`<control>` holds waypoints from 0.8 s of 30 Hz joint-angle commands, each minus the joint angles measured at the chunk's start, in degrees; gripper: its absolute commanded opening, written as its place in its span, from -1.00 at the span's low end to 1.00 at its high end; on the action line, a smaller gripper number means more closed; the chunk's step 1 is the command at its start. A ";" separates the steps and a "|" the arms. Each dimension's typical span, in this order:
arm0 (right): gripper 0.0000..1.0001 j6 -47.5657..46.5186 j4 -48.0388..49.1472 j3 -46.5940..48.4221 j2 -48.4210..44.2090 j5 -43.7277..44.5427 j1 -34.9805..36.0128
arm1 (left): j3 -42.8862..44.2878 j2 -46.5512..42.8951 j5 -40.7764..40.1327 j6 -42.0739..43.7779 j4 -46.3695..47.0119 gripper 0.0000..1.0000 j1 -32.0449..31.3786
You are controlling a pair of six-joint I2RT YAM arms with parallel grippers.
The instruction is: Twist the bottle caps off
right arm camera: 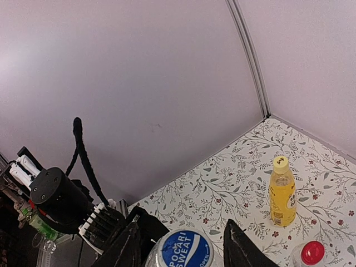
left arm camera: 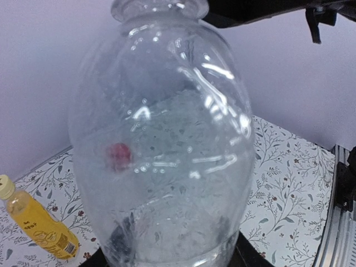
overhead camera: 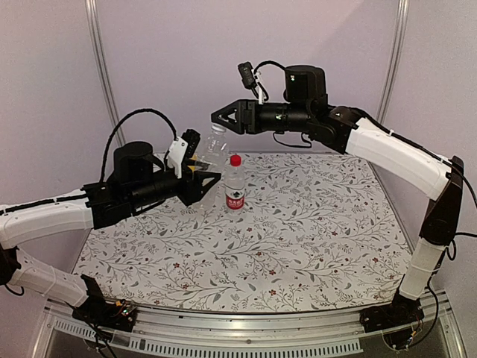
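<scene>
My left gripper (overhead camera: pixel 206 179) (left arm camera: pixel 167 260) is shut on the lower body of the clear unlabelled bottle (overhead camera: pixel 214 147) (left arm camera: pixel 161 139) and holds it upright above the table. Its blue-white cap (right arm camera: pixel 186 250) sits between the fingers of my right gripper (overhead camera: pixel 220 117) (right arm camera: pixel 181 224). The jaws stand close on both sides of it, with a thin gap showing on the right. The red-capped bottle (overhead camera: pixel 235 186) stands on the cloth, red cap (overhead camera: pixel 235 159) (right arm camera: pixel 312 252) on. The yellow bottle (left arm camera: pixel 41 225) (right arm camera: pixel 282 194) stands further back with its yellow cap (left arm camera: pixel 5 186) (right arm camera: pixel 281 163) on.
A floral cloth (overhead camera: pixel 298 239) covers the table, with pale walls close behind and at both sides. A metal rail (overhead camera: pixel 246 339) runs along the near edge by the arm bases. In the top view the left arm largely hides the yellow bottle.
</scene>
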 commanded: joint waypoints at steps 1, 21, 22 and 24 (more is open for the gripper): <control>-0.01 0.29 0.71 0.29 0.94 -1.34 0.42 | 1.62 -1.03 -0.49 0.87 -0.15 -0.03 -0.75; -0.29 0.53 0.68 0.05 1.41 -2.40 0.47 | 1.53 -1.29 -0.52 0.98 -0.23 -0.03 -0.87; -0.31 0.51 0.65 0.04 1.35 -2.26 0.47 | 1.53 -1.29 -0.57 1.01 -0.23 -0.03 -0.86; -0.41 0.28 0.78 0.02 1.24 -2.29 0.49 | 1.53 -1.30 -0.49 1.05 -0.23 -0.03 -0.90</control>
